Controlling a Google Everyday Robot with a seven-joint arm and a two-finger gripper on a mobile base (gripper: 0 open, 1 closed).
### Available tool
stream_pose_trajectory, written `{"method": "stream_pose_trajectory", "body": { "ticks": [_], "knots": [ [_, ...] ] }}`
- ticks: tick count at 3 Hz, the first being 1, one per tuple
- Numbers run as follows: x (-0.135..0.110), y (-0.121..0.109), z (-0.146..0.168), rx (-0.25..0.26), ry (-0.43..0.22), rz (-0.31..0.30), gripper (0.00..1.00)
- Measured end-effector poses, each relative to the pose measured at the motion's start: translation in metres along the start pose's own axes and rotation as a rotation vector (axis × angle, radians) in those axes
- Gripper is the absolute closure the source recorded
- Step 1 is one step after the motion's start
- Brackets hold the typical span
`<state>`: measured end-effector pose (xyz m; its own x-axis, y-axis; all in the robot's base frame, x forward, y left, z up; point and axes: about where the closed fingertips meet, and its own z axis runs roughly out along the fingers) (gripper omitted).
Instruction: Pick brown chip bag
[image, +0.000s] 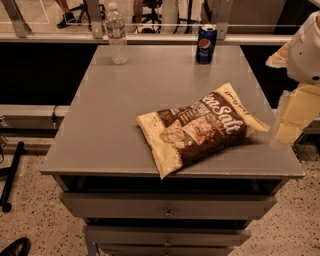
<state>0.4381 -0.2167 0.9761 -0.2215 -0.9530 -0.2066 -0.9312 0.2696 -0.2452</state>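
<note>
The brown chip bag (200, 127) lies flat on the grey table (110, 125), near its front right. It is dark brown in the middle with cream-yellow ends and white "Sea Salt" lettering. My gripper (292, 117) hangs at the right edge of the view, beside the table's right edge and just right of the bag's near end. It looks pale and blurred, and it holds nothing that I can see. The white arm (306, 50) rises above it.
A clear water bottle (117, 35) stands at the table's back left. A blue Pepsi can (206, 44) stands at the back right. The table has drawers (167, 206) below its front edge. A glass rail (150, 25) runs behind the table.
</note>
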Motion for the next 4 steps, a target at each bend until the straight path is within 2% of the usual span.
{"method": "stream_pose_trajectory", "body": {
  "ticks": [1, 2, 3, 4],
  "knots": [
    [0.0, 0.0, 0.001, -0.001, -0.005, -0.001, 0.0],
    [-0.005, -0.002, 0.02, -0.027, -0.071, -0.01, 0.0],
    [-0.016, -0.015, 0.063, -0.059, -0.179, -0.011, 0.0],
    [-0.023, -0.024, 0.095, -0.069, -0.271, 0.012, 0.0]
  ]
}}
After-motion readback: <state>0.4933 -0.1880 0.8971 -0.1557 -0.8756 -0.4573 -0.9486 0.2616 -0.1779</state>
